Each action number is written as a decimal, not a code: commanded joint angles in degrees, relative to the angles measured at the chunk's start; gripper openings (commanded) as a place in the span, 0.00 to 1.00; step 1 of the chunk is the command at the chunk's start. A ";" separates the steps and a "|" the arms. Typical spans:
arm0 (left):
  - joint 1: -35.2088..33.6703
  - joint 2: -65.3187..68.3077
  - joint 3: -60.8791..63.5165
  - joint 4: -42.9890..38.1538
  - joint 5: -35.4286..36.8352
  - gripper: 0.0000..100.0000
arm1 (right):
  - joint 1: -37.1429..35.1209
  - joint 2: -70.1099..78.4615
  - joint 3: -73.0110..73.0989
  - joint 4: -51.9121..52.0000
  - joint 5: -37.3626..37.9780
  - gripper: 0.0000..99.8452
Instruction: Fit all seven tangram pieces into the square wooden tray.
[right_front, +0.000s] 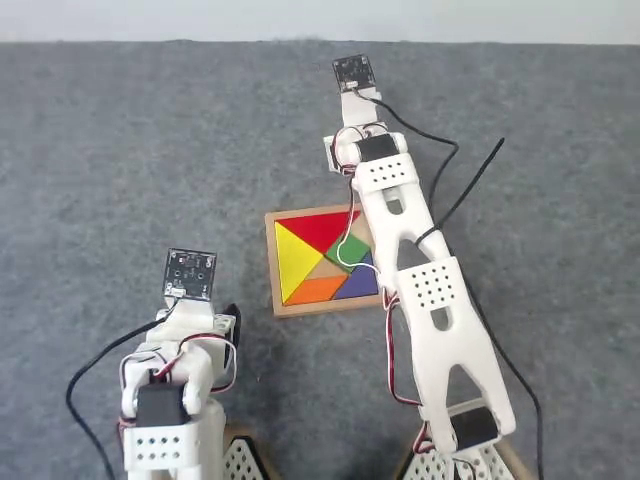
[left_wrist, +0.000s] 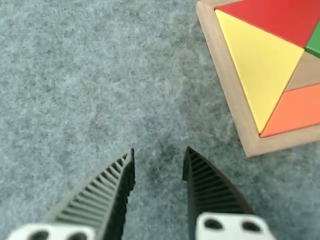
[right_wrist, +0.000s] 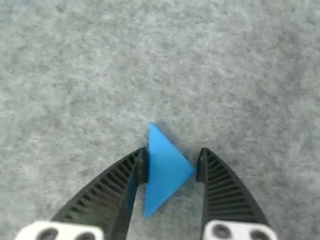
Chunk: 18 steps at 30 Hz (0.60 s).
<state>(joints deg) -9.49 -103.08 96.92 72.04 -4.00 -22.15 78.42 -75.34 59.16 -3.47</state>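
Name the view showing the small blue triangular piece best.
Right wrist view: small blue triangular piece, whole, in the right gripper. High view: the right arm covers it. Left wrist view faces the square wooden tray.

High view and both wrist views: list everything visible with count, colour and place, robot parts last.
mat: one, grey, covering the table.
tray: one, wooden, middle of the mat.
pieces in tray: five seen, red piece, yellow piece, green piece, orange piece, purple piece; a tan patch between them, piece or bare floor unclear.
blue triangle: one, on the mat beyond the tray.
left gripper: one, black, open over bare mat near a tray corner.
right gripper: one, black, shut on the blue triangle.
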 joint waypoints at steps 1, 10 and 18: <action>0.18 -1.58 -0.48 0.53 -0.35 0.15 | -1.45 -0.13 -0.70 3.30 0.53 0.12; 0.18 -1.58 -0.48 0.53 -0.35 0.15 | -1.36 0.40 -15.38 21.93 0.44 0.12; 0.18 -1.58 -0.48 0.53 -0.35 0.15 | -1.63 -3.21 -21.01 36.88 5.27 0.13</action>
<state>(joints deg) -9.49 -103.08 96.92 72.04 -4.00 -23.03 80.09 -93.01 89.85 -3.21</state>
